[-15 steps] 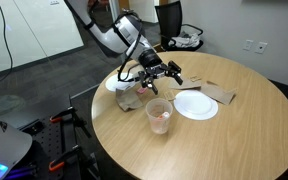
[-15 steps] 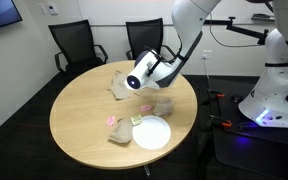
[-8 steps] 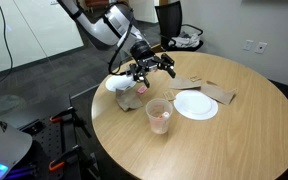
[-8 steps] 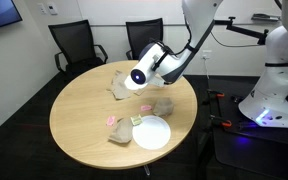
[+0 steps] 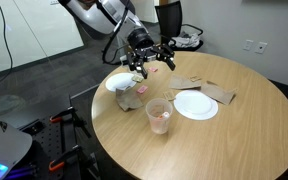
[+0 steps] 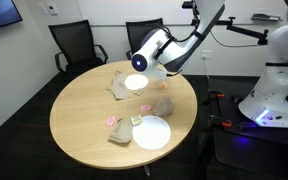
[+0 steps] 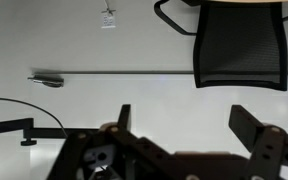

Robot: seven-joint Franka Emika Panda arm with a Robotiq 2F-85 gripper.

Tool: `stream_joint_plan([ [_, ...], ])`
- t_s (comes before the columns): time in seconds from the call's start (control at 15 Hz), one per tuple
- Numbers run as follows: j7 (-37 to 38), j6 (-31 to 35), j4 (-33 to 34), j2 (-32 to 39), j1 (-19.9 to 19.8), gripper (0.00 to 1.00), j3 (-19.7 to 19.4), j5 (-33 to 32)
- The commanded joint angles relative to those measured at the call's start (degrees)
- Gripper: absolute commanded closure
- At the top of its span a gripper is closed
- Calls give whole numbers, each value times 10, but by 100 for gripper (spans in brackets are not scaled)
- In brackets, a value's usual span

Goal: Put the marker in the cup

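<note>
The clear plastic cup [image 5: 159, 114] stands upright on the round wooden table [image 5: 214, 140], just beside the white plate [image 5: 196, 104]. An orange-red shape inside the cup, the marker [image 5: 161, 121], rests in its lower half. In an exterior view the cup [image 6: 112, 122] is small, with a pinkish tint. My gripper [image 5: 150, 62] hangs high above the table's far edge, well away from the cup. It also shows in an exterior view [image 6: 146, 74]. In the wrist view its fingers [image 7: 189, 125] are spread wide with nothing between them, and it faces a wall and a chair.
Another white plate and crumpled brown paper [image 5: 126, 92] lie near the table's edge below the gripper. Flat brown paper scraps [image 5: 219, 93] lie behind the plate. Black office chairs [image 6: 72, 45] stand at the table's far side. My white robot base [image 6: 274, 90] stands beside the table.
My gripper has risen higher above the table near the crumpled paper and swung up and back, now tilted toward the wall. The cup and plate have not moved.
</note>
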Motion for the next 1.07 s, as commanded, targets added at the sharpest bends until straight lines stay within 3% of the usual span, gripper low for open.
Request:
stream_joint_plan([
  [0.0, -26, -3, -18, -37, -18, 0, 17, 8],
  [0.6, -37, 5, -21, -68, -24, 0, 22, -3],
  [0.67, -21, -3, -1, -39, -21, 0, 21, -1],
  [1.0, -21, -3, 0, -35, -21, 0, 21, -1],
])
